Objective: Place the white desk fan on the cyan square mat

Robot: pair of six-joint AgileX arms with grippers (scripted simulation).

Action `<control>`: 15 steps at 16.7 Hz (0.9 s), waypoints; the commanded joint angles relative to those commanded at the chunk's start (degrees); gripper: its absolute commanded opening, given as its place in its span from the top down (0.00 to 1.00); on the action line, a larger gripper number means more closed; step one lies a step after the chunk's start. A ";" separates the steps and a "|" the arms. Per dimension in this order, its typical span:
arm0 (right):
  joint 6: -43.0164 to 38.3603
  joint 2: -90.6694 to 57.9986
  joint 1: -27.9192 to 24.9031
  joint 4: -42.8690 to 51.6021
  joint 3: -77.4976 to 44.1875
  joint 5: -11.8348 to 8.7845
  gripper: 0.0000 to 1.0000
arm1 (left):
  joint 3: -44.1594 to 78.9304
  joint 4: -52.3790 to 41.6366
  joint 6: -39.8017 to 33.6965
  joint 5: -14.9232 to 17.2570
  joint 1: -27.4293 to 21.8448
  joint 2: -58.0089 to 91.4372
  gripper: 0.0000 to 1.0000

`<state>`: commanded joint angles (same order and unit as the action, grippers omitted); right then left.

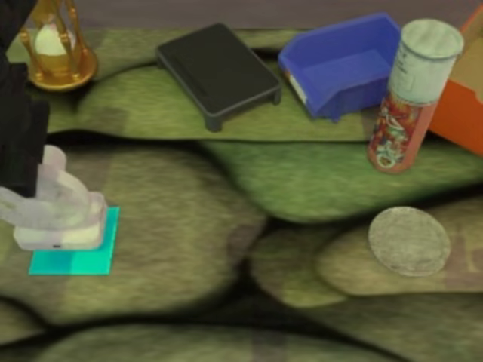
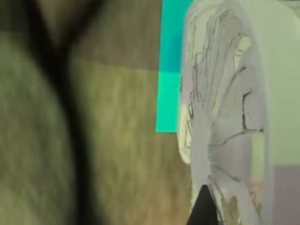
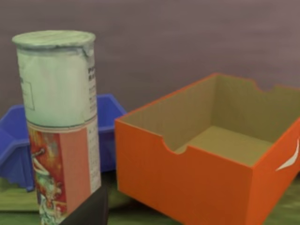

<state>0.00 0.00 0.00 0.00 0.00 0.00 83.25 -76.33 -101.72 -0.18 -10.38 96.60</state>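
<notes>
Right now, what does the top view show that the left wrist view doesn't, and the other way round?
Only the top view: the whole table, with the hourglass, black tray, blue bin, tall canister, orange box and grey disc, plus the fan's base sitting on the mat, overhanging its left edge.
Only the left wrist view: the fan's grille close up, and a dark tip of the left hand beside it.
Both: the white desk fan and the cyan square mat.
</notes>
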 joint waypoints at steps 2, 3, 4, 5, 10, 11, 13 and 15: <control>0.00 0.00 0.00 0.00 0.00 0.00 0.00 | -2.65 3.02 0.01 0.03 0.23 0.26 1.00; 0.00 0.00 0.00 0.00 0.00 0.00 0.00 | -3.89 4.38 0.07 0.05 0.26 0.41 1.00; 0.00 0.00 0.00 0.00 0.00 0.00 0.00 | -4.78 5.32 0.09 0.06 0.30 0.53 1.00; 0.00 0.00 0.00 0.00 0.00 0.00 0.00 | -5.15 5.69 0.09 0.07 0.32 0.58 1.00; 0.00 0.00 0.00 0.00 0.00 0.00 0.00 | -5.15 5.69 0.09 0.07 0.32 0.58 0.85; 0.00 0.00 0.00 0.00 0.00 0.00 0.00 | -5.15 5.69 0.09 0.07 0.32 0.58 0.77; 0.00 0.00 0.00 0.00 0.00 0.00 0.00 | -5.15 5.69 0.09 0.07 0.32 0.58 0.62; 0.00 0.00 0.00 0.00 0.00 0.00 0.00 | -5.15 5.69 0.09 0.07 0.32 0.58 0.47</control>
<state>0.00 0.00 0.00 0.00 0.00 0.00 78.11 -70.64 -101.63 -0.12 -10.06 97.18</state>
